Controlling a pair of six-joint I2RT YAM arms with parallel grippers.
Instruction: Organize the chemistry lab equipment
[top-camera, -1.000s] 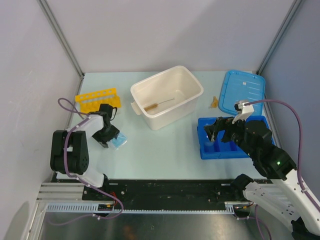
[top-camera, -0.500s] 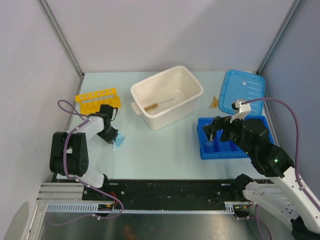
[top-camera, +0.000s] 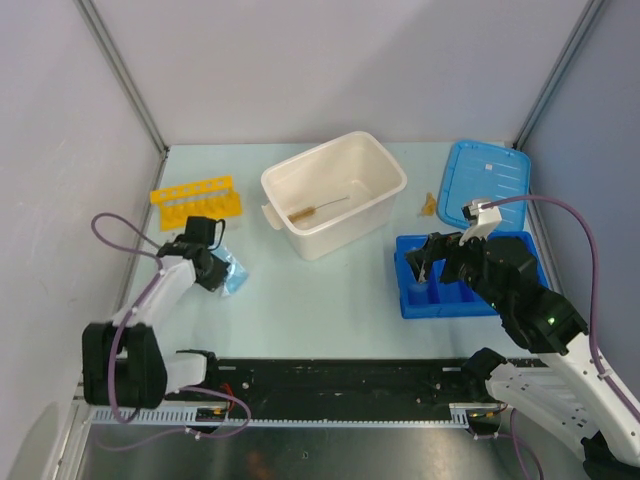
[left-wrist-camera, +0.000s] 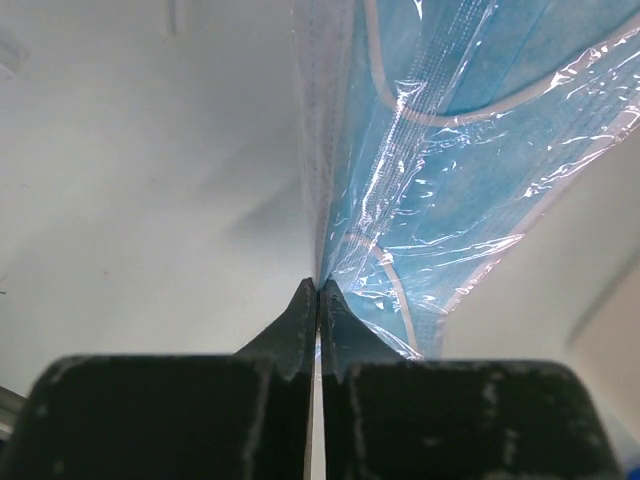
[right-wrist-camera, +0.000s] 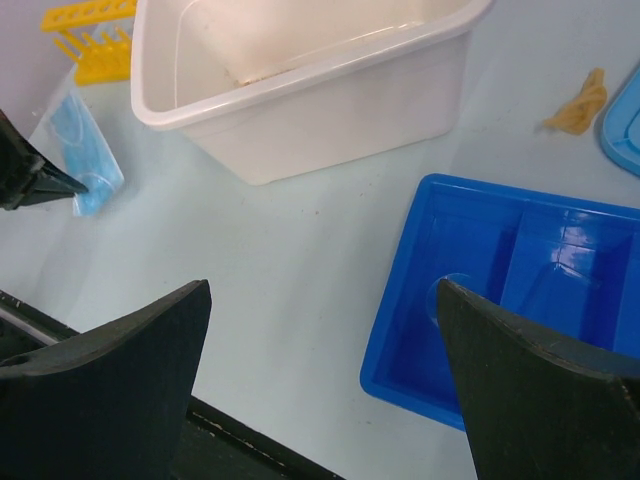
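The left gripper (left-wrist-camera: 318, 295) is pinching shut on the edge of a blue mask (left-wrist-camera: 440, 150) in a clear shiny wrapper, and its two tips are pressing tight together with the wrapper between them. From above, this mask is hanging just above the table (top-camera: 320, 290) at about 9 o'clock, just below the yellow rack (top-camera: 196, 199), which is sitting at about 10 o'clock. The white tub (top-camera: 345, 225) is standing in the middle, a bit toward 12 o'clock, and a thin brush (top-camera: 318, 209) is lying inside it. The right gripper (right-wrist-camera: 322, 290) is hanging with its fingers spread wide, holding nothing, over the left end of the blue tray (top-camera: 450, 309) at about 4 o'clock. The blue lid (top-camera: 490, 180) is lying flat at about 2 o'clock. A tiny tan piece (top-camera: 429, 206) is resting on the table between the tub and the lid.
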